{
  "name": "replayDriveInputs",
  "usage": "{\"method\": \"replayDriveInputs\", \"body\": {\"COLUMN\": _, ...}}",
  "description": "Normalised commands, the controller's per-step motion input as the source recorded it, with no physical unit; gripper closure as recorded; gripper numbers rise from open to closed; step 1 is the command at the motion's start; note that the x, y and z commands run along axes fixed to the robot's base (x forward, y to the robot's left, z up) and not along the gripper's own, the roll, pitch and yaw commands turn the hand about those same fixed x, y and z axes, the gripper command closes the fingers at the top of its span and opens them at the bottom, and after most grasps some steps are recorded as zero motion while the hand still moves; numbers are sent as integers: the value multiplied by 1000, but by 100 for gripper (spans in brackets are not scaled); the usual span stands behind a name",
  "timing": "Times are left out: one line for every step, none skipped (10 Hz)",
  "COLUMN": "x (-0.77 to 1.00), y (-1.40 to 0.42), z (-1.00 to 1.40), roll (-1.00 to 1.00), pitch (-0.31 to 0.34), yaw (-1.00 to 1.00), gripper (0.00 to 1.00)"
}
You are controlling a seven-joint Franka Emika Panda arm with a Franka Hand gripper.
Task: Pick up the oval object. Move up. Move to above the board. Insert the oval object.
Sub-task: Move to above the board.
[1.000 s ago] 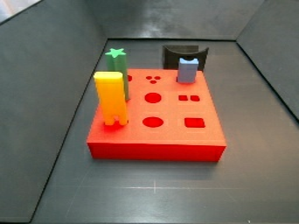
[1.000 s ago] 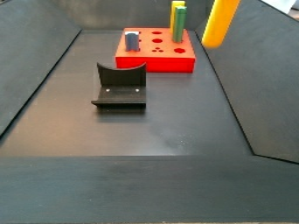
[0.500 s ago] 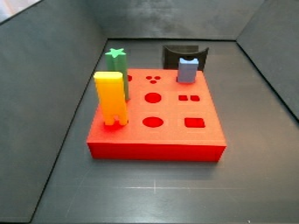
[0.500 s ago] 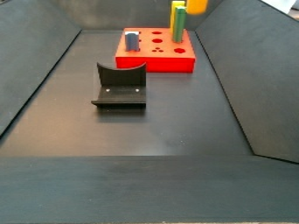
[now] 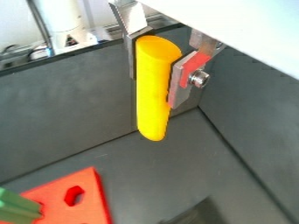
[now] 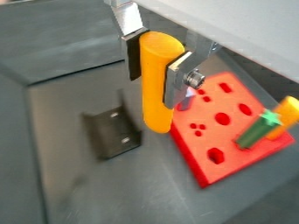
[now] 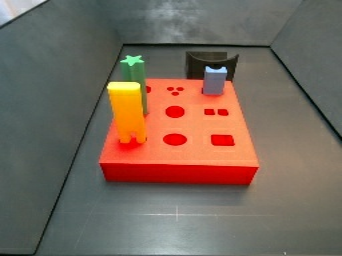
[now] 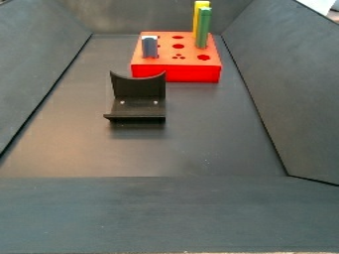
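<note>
In both wrist views my gripper [image 5: 156, 70] [image 6: 156, 74] is shut on the oval object [image 5: 155, 92] [image 6: 156, 87], a slim orange-yellow peg with a rounded end. It hangs upright between the silver fingers, high above the floor. The board [image 7: 194, 152] [image 8: 180, 69] is a red slab with shaped holes. It also shows in both wrist views [image 5: 73, 199] [image 6: 229, 118], below and to one side of the peg. The gripper and the oval object are out of both side views.
A green star-topped peg [image 7: 132, 72] [image 6: 260, 133], a yellow-to-orange block [image 7: 126, 112] [image 8: 203, 22] and a grey-blue peg [image 7: 214, 80] [image 8: 150, 46] stand in the board. The dark fixture [image 8: 135, 97] [image 6: 107, 133] stands on the floor beside the board. Sloping grey walls surround the floor.
The orange peg at the upper edge of a side view has moved sideways and left that view. Board and other pegs have not moved.
</note>
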Motion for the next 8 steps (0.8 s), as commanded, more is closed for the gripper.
{"method": "replayDriveInputs", "body": {"x": 102, "y": -1000, "z": 77, "roll": 123, "pitch": 32, "yaw": -1000, "gripper": 100}}
{"method": "replayDriveInputs", "body": {"x": 104, "y": -1000, "z": 81, "roll": 115, "pitch": 44, "yaw": -1000, "gripper": 100}}
{"method": "replayDriveInputs", "body": {"x": 109, "y": -1000, "z": 84, "roll": 93, "pitch": 58, "yaw": -831, "gripper": 100}}
{"method": "replayDriveInputs", "body": {"x": 117, "y": -1000, "z": 85, "roll": 50, "pitch": 71, "yaw": -576, "gripper": 100}}
{"method": "replayDriveInputs", "body": {"x": 133, "y": -1000, "z": 85, "roll": 17, "pitch": 94, "yaw": -302, "gripper": 100}}
{"method": "replayDriveInputs", "body": {"x": 148, "y": -1000, "z": 86, "roll": -4, "pitch": 113, "yaw": -148, "gripper": 100}}
{"method": "replayDriveInputs", "body": {"x": 163, "y": -1000, "z": 90, "roll": -11, "pitch": 130, "yaw": -56, "gripper": 100}}
{"method": "replayDriveInputs", "body": {"x": 176, "y": -1000, "z": 96, "roll": -9, "pitch": 141, "yaw": -25, "gripper": 100}}
